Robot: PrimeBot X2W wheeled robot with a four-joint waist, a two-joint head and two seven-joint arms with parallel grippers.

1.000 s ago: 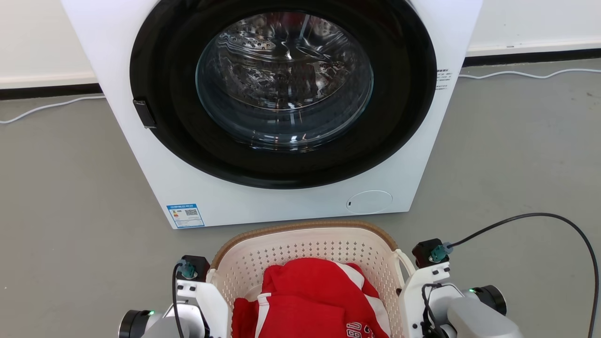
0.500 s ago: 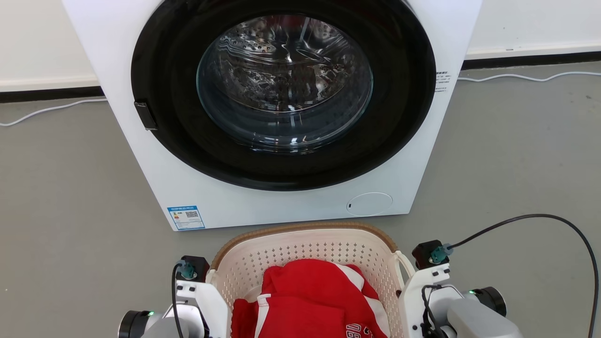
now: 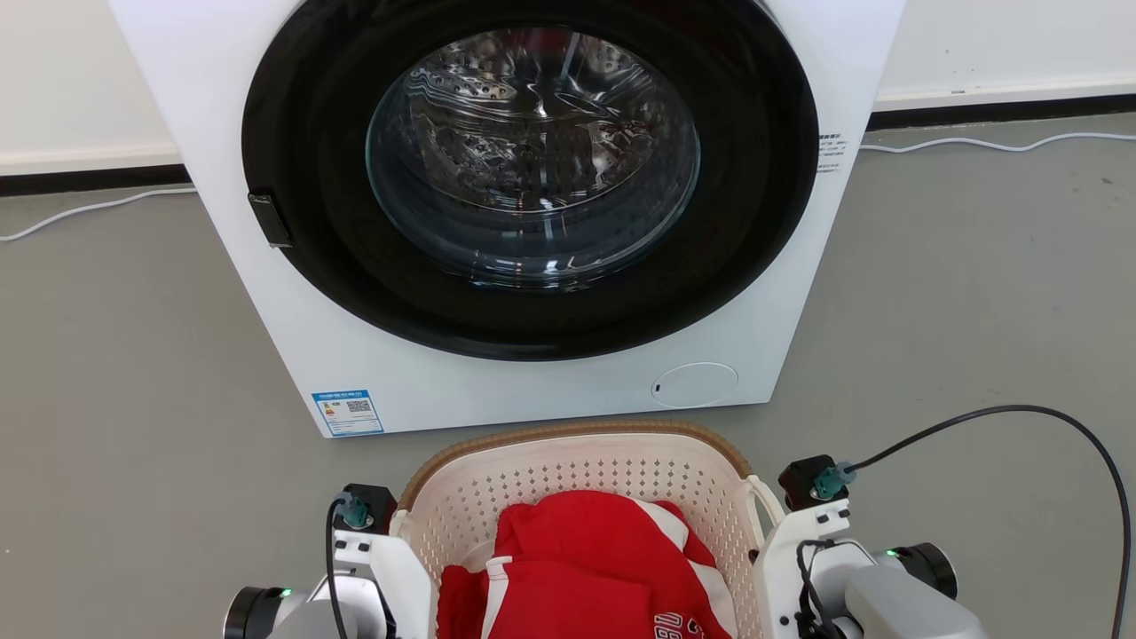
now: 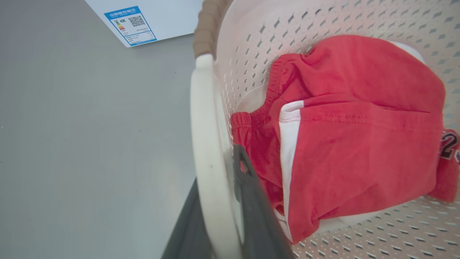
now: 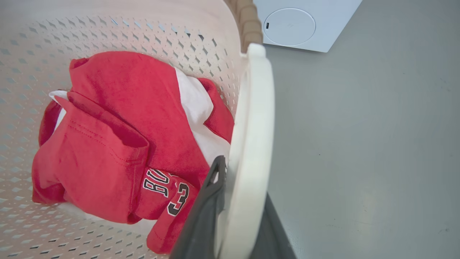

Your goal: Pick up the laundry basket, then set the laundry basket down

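— Checking your left claw [image 4: 217,172]: it's clamped on the left handle [image 4: 203,126] of the laundry basket [image 3: 577,470], one finger inside the wall, one outside.
— Your right claw [image 5: 244,180] pinches the right handle [image 5: 253,108] likewise. Between your claws, red clothing [image 3: 603,550] lies in the basket.
— Beyond both claws, the white washer [image 3: 532,390] stands on the grey floor [image 3: 976,311], just past the basket's far rim.

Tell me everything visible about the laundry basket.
The laundry basket is cream perforated plastic, rounded-rectangular, with a brown woven-look rim and white loop handles. It is upright before the washer, holding a red-and-white garment. The left gripper is shut on its left handle, the right gripper on its right handle. Its underside is hidden.
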